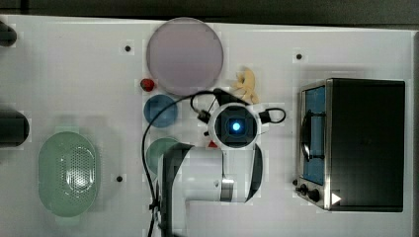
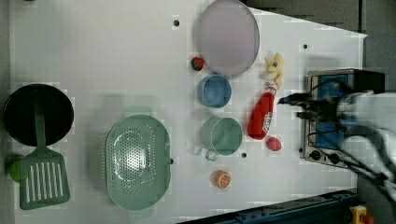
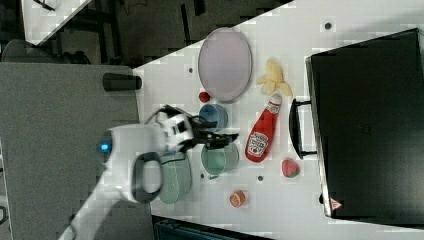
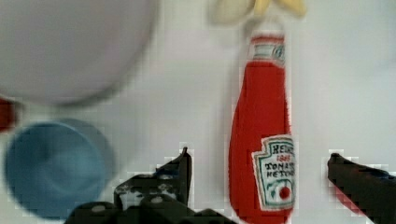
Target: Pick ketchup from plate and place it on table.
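Over table (image 3: 300, 210), claw (image 4: 257, 163) wide open, high above ketchup (image 4: 261, 140).

Ketchup (image 4: 261, 140) label reads "HEINZ", "TOMATO KETCHUP", smaller print on it unreadable

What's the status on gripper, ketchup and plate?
Gripper open, high above ketchup. Ketchup flat on table, off plate. Nothing blocking.
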Robot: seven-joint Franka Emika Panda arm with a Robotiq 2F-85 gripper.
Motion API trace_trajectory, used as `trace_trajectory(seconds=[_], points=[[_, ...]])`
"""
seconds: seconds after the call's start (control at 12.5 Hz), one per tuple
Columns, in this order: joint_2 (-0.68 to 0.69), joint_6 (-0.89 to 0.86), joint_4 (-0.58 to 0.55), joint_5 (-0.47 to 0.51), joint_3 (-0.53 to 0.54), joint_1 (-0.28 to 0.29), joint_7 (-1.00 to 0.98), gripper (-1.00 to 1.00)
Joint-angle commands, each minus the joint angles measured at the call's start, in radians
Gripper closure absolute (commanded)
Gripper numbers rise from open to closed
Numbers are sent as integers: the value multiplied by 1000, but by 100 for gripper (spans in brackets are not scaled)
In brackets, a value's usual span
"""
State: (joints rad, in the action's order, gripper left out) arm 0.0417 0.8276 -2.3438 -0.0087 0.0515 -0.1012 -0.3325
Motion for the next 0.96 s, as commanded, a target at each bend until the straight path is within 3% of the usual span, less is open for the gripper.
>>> trace_trajectory(seconds=[0.08,0.56,0.96], points=[[-108,-165,124,5,-5,13,155,-100],[-145,-519,414,5,-8,12,243,-100],[-140,-764,570,4,-9,11,270,-100]])
